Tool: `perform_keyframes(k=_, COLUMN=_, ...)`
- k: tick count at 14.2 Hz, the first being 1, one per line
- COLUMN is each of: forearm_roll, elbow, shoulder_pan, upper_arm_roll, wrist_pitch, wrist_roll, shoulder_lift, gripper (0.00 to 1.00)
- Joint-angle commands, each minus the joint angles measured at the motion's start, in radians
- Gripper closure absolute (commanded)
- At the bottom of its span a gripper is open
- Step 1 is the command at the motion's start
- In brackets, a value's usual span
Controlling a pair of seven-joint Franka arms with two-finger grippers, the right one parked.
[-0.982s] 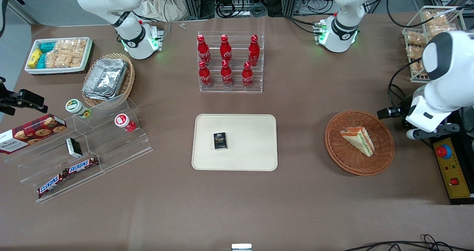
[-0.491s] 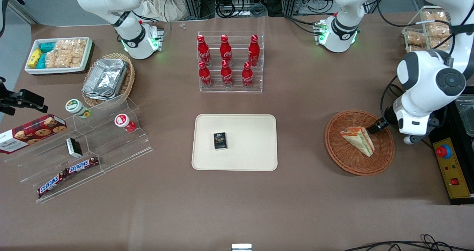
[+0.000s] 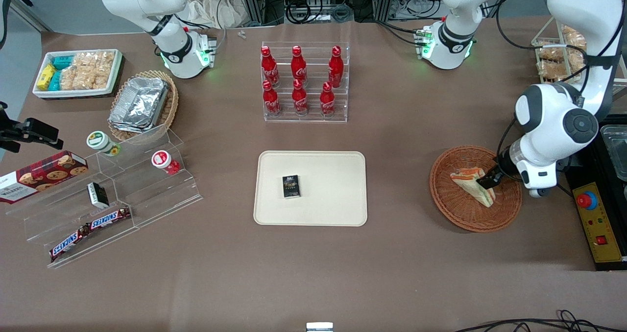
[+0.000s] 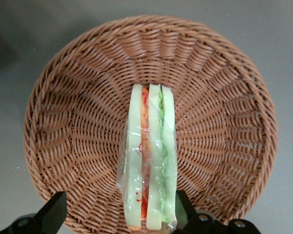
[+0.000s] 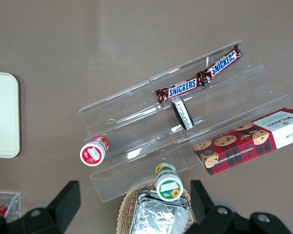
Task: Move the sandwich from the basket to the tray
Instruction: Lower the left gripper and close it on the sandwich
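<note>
Sandwich (image 4: 149, 161) lies in basket (image 4: 78, 112); gripper (image 4: 118, 214) spread wide astride it, gripping nothing.

Working left arm, bent at the elbow, with the forearm coming down from above and the wrist turned toward the table. The gripper (image 3: 490, 181) hangs low, fingers pointing downward. In the wrist view the two dark fingers (image 4: 52, 214) stand wide apart, jaws spread, one on each side of the sandwich (image 4: 147, 161); the wrapped wedge lies between the fingertips, closer to one than the other. Neither pad is seen pressing the wrap.
</note>
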Motion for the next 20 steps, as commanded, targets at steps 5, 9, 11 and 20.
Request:
perform_keyframes(k=5, forearm_roll=-0.002, elbow=-0.006, shoulder_pan=0.004, upper_arm_roll=-0.005, wrist_pitch=0.02, wrist_roll=-0.063, shoulder_lift=0.032, gripper=0.0)
perform_keyframes(k=9, forearm_roll=-0.001, elbow=0.029, shoulder_pan=0.004, upper_arm_roll=-0.005, wrist_pitch=-0.022, wrist_roll=-0.071, shoulder_lift=0.028, gripper=0.0)
perform_keyframes(k=11, forearm_roll=-0.002, elbow=0.078, shoulder_pan=0.001, upper_arm_roll=-0.006, wrist_pitch=-0.079, wrist_roll=-0.073, shoulder_lift=0.035, gripper=0.0)
perform_keyframes(k=20, forearm_roll=0.006, elbow=0.061, shoulder_pan=-0.008, upper_arm_roll=-0.008, wrist_pitch=-0.035, wrist_roll=-0.103, shoulder_lift=0.086, gripper=0.0)
